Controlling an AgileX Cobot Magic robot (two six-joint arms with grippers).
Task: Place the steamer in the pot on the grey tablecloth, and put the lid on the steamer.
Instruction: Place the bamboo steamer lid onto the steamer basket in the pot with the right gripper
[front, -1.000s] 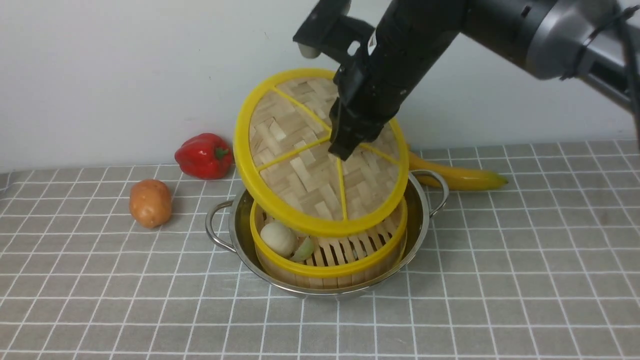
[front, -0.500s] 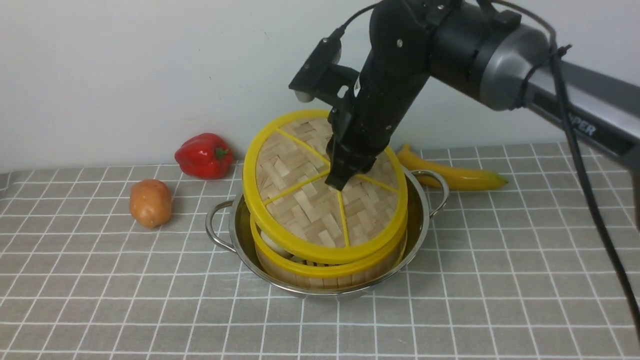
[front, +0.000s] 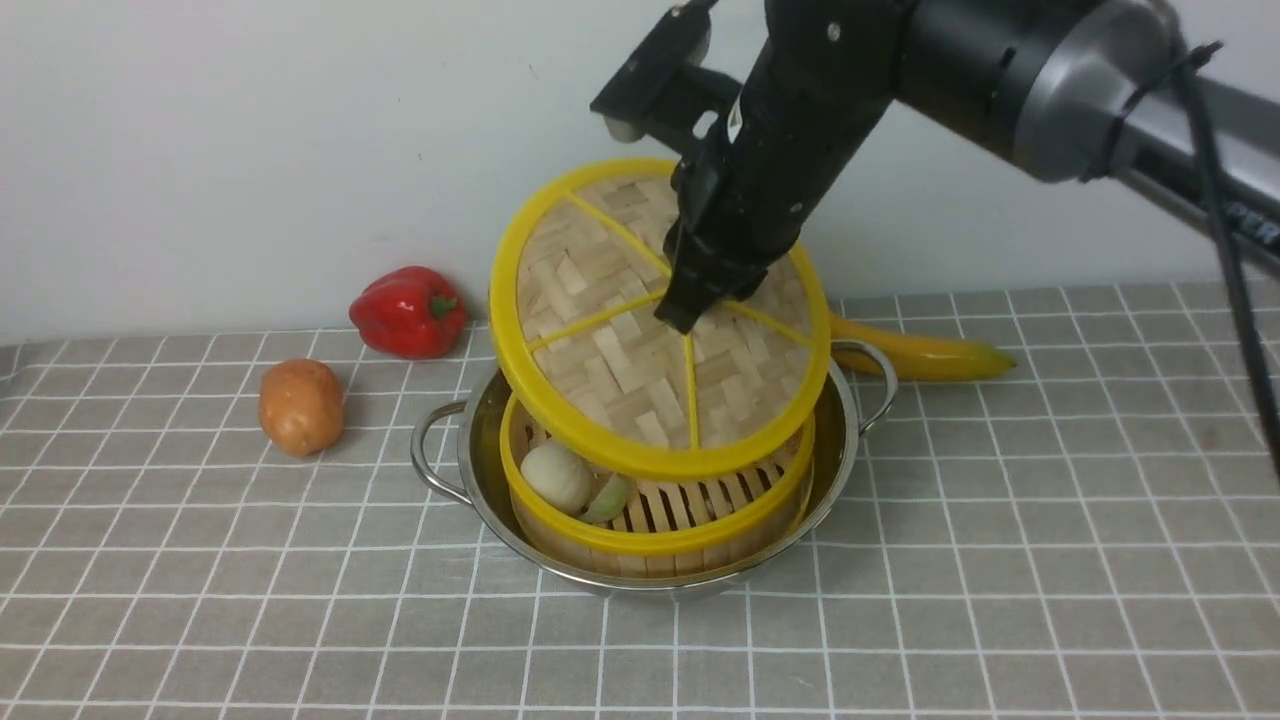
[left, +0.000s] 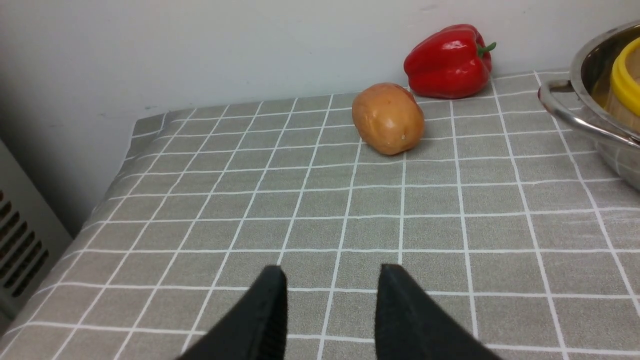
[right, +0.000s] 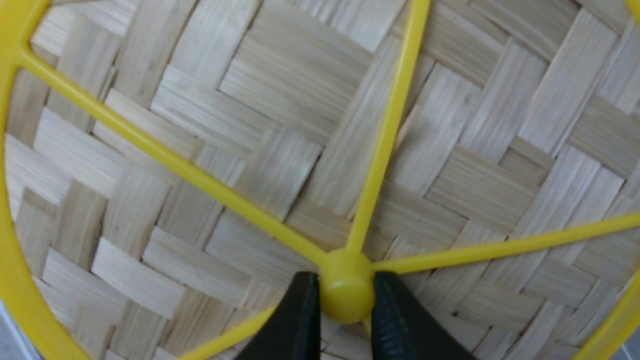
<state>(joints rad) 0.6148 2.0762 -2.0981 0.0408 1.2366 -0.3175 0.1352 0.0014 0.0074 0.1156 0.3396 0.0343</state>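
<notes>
I see my right pincer (front: 685, 315) closed on the small yellow hub (right: 346, 295) at the centre of the lid (front: 640, 350). One black finger presses each side of the hub, which I judge is the only raised part that offers a grip. The lid hangs tilted above the steamer (front: 650, 540), its near edge low and close to the steamer's front rim and its far edge raised toward the wall. Held at one central point, it leans rather than hanging level.

The steamer sits inside the steel pot (front: 480, 440), which stands on the grey tablecloth (front: 1000, 550), so that part of the job looks done. A pale bun (front: 557, 476) shows through the gap under the lid. The lid is not yet seated; I think it needs levelling and lowering so the two yellow rims meet.

My left pincer (left: 332, 270) hangs with its fingers apart and nothing between them, well off to the side over bare cloth and out of the way. A potato (left: 388, 118) and red pepper (left: 448, 61) lie beyond it, and a banana (front: 920, 356) lies behind the pot.
</notes>
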